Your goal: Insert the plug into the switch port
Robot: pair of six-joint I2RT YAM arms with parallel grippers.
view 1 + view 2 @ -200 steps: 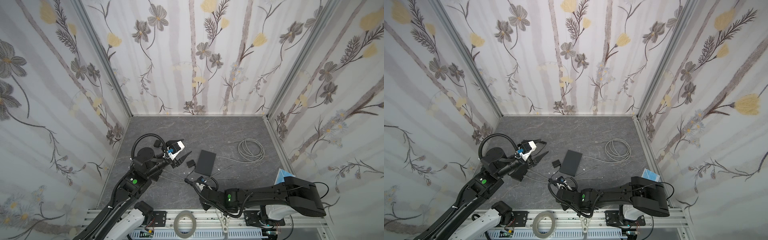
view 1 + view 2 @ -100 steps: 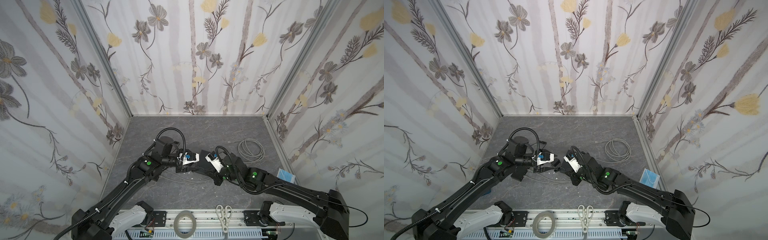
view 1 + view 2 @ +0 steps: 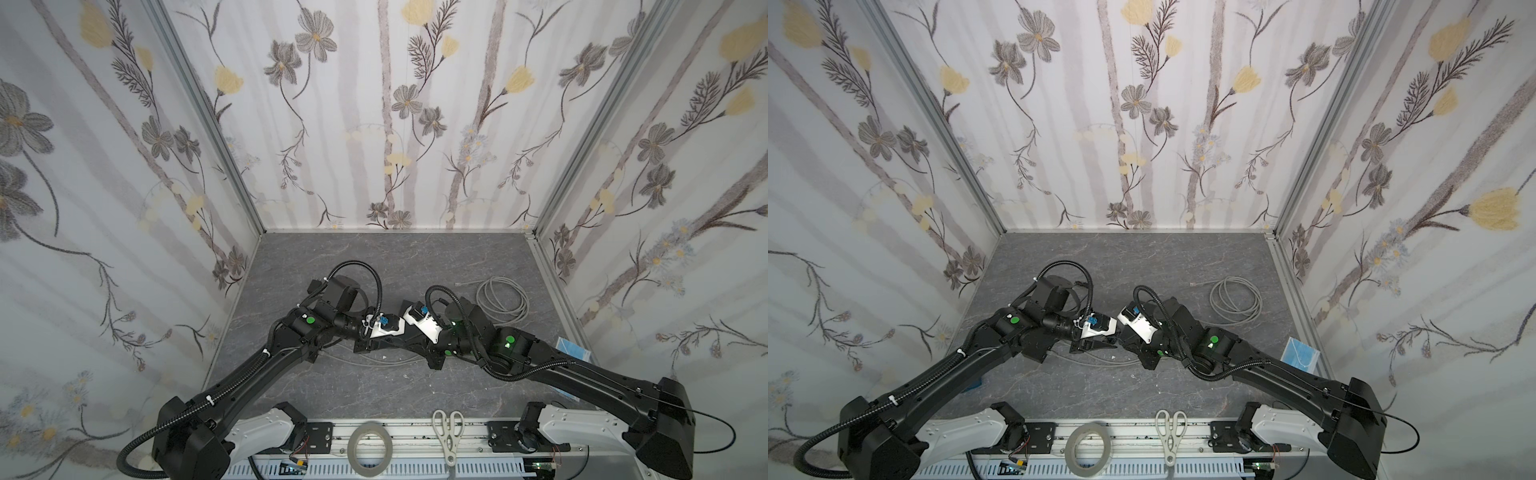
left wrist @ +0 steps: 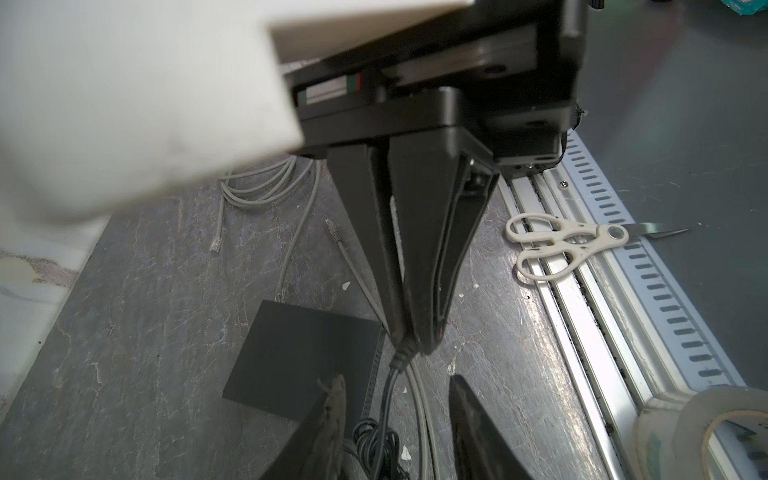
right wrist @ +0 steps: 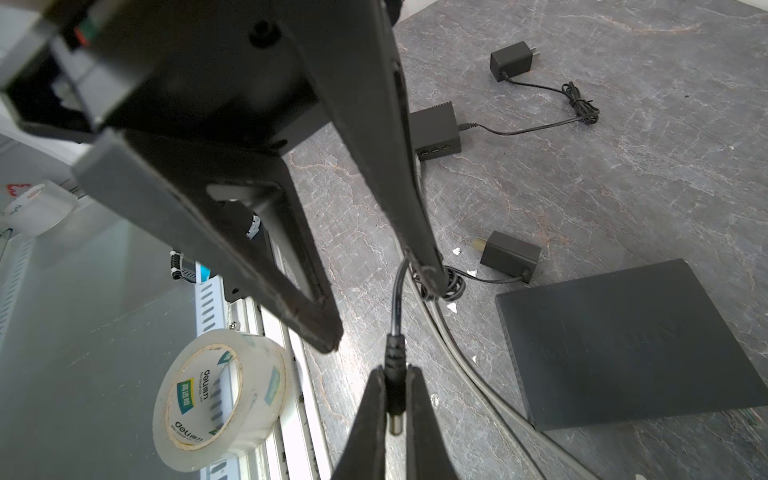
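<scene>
Grey marbled bench [image 3: 374, 266] lies beneath both my hands; my right hand [image 5: 395, 370] is clamped on the black barrel plug [image 5: 394, 395], metal tip pointing back toward my wrist; my left hand [image 4: 397, 380] stands with fingers parted, the plug's cable [image 4: 386, 399] running between them, ungripped. Below and near both hands, the switch [image 5: 623, 340] lies flat on the bench.

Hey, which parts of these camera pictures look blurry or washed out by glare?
Left wrist view: a big blurred white shape fills much of the frame, and glare shines off the table beside the scissors; right wrist view: the plug and tape roll are sharp; both top views: even light, no harsh shadows.
</scene>
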